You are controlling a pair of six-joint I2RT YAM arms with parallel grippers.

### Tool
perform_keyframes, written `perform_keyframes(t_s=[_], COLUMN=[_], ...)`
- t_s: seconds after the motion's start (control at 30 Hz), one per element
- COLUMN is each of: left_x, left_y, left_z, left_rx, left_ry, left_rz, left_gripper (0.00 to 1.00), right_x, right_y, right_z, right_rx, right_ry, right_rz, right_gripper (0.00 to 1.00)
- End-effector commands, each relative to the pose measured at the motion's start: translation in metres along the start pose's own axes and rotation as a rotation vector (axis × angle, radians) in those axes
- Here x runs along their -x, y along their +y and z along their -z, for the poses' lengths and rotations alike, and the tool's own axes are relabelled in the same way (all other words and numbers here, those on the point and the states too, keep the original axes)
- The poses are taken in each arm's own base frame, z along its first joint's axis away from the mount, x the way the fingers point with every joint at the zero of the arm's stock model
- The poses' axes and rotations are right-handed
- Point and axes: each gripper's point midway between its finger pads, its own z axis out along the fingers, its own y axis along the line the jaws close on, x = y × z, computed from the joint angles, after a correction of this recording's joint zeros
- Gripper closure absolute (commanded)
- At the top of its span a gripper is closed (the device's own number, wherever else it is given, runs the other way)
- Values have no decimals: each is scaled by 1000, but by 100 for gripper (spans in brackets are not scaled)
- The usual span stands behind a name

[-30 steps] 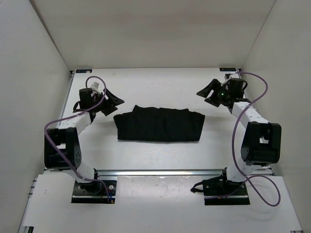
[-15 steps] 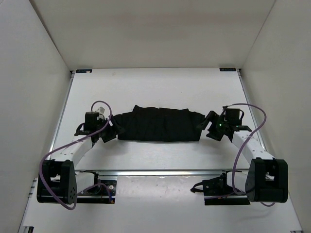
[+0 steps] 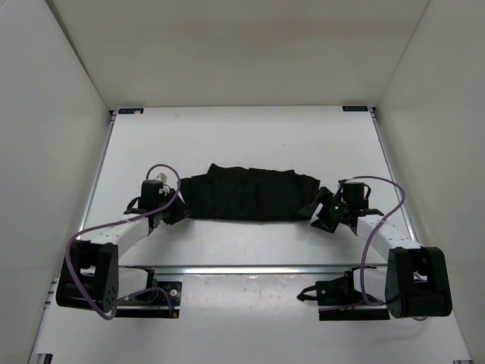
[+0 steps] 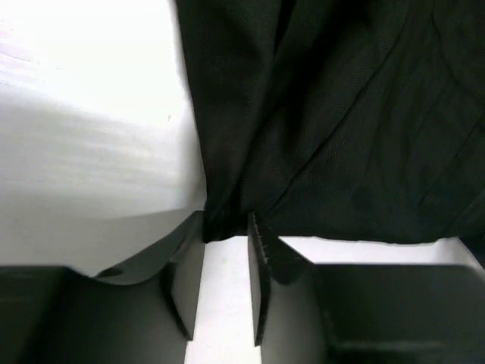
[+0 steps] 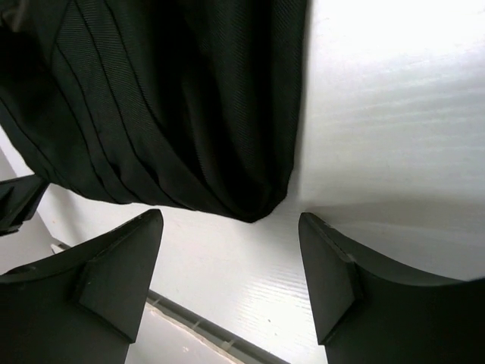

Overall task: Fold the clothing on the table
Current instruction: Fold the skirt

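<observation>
The black clothing (image 3: pixel 250 195) lies as a wide creased band across the middle of the white table (image 3: pixel 250 136). My left gripper (image 3: pixel 176 211) sits low at the garment's near left corner. In the left wrist view its jaws (image 4: pixel 226 227) stand half closed, a narrow gap left, with that corner of the clothing (image 4: pixel 333 121) between the fingertips (image 4: pixel 261 250). My right gripper (image 3: pixel 318 214) is at the near right corner. Its jaws (image 5: pixel 229 220) stand wide open, and the rounded corner of the clothing (image 5: pixel 189 114) lies just ahead of them, touching neither finger.
A metal rail (image 3: pixel 250 268) runs along the table's near edge, close behind both grippers, and shows in the right wrist view as the rail (image 5: pixel 197 326). White walls enclose the table on the left, right and back. Purple cables loop over both arms.
Both arms came down from the far side to the garment's near corners, then edged inward. The left jaws narrowed around the left corner. The right jaws stayed wide.
</observation>
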Motion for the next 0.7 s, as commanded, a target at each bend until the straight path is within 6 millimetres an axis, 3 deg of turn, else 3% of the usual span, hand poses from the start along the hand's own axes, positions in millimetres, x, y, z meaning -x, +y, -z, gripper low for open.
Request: perform_keyframes(t_s=[0.0, 0.03, 0.07, 0.1, 0.13, 0.2, 0.3, 0.4, 0.47, 0.5, 0.6, 0.63, 0.67], left_x=[19, 20, 18, 18, 18, 16, 16, 9, -1, -6, -16, -23, -28], left_y=[-10, -13, -15, -15, -15, -20, -42, -64, -90, -91, -103, -104, -109], left_z=[-8, -11, -12, -14, -15, -17, -20, -28, -34, -42, -66, -73, -74], left_rx=[-23, -27, -31, -36, -40, -57, -111, -157, -223, -216, -225, -234, -260], left_ry=[-72, -66, -54, -52, -46, -46, -31, -11, -3, 12, 51, 85, 107], left_rz=[-19, -24, -27, -29, -25, -36, -75, -86, -103, -107, -127, -123, -110], left_gripper=[67, 74, 88, 95, 100, 100, 100, 100, 100, 100, 100, 100, 100], right_x=[3, 6, 9, 8, 14, 19, 35, 88, 103, 109, 136, 131, 142], right_y=[2, 2, 2, -1, 2, 8, 14, 13, 13, 7, 17, 15, 28], right_z=[-9, -10, -13, -16, -16, -18, -9, 19, 33, 37, 50, 46, 48], right_rx=[24, 28, 30, 24, 38, 75, 47, -4, -25, -66, -162, -177, -166], right_ry=[-20, -32, -45, -37, -49, -33, -40, -172, -196, -202, -212, -167, -171], right_rz=[12, 12, 18, 9, 14, 2, 14, 17, 37, 64, 195, 231, 267], right_gripper=[32, 33, 34, 47, 67, 100, 100, 100, 100, 100, 100, 100, 100])
